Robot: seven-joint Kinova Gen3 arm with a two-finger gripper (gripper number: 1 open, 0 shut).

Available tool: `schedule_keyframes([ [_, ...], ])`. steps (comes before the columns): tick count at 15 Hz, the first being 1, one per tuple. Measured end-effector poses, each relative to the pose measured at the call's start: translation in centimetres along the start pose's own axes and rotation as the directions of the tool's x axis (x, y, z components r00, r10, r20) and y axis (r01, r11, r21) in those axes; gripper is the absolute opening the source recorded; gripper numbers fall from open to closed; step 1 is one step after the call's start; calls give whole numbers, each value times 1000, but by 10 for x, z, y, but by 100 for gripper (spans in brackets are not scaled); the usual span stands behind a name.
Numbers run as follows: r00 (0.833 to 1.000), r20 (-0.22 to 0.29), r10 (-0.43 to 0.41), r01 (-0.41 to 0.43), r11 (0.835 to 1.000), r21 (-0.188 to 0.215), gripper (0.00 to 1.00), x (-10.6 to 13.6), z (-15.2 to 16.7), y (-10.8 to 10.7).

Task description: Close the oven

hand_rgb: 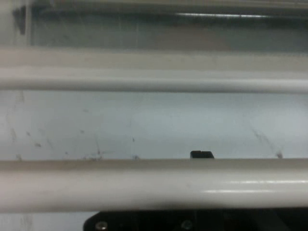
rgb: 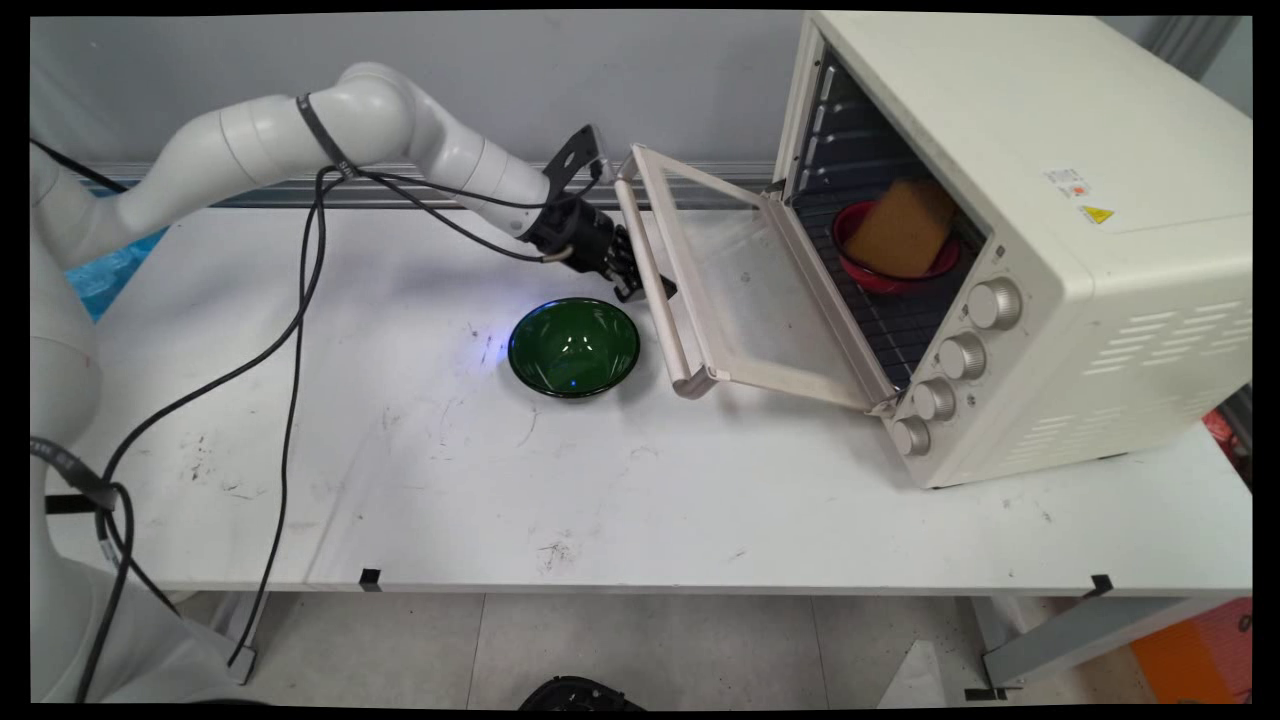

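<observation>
My gripper [rgb: 655, 288] reaches under the cream handle bar [rgb: 655, 290] of the toaster oven's door [rgb: 745, 290], which hangs half lowered. In the hand view the handle bar [hand_rgb: 154, 185] runs straight across just above the linkage. One narrow black tip of my gripper [hand_rgb: 201, 154] pokes out past it, and the fingers look shut together and hooked behind the bar, not clamped around it. Inside the cream toaster oven [rgb: 1010, 230], a red bowl [rgb: 890, 275] with a tan block [rgb: 900, 230] in it sits on the rack. A green bowl [rgb: 574, 347] stands just below my hand.
The oven takes up the table's right side, and its door juts out to the left over the white table [rgb: 450, 480]. Black cables [rgb: 300, 300] hang from the arm over the left part of the table. A blue object [rgb: 110, 270] lies at the far left edge.
</observation>
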Motion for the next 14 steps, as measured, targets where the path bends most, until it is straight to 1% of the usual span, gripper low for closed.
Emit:
schedule_keyframes([
  [5,1000,-17,23,-23,1000,2,0,21,-6,-3],
  [7,999,-29,24,-24,1000,0,0,34,-11,-3],
  [13,996,-86,27,-27,1000,-3,0,84,-28,-3],
  [14,995,-92,27,-28,1000,-3,0,89,-30,-2],
])
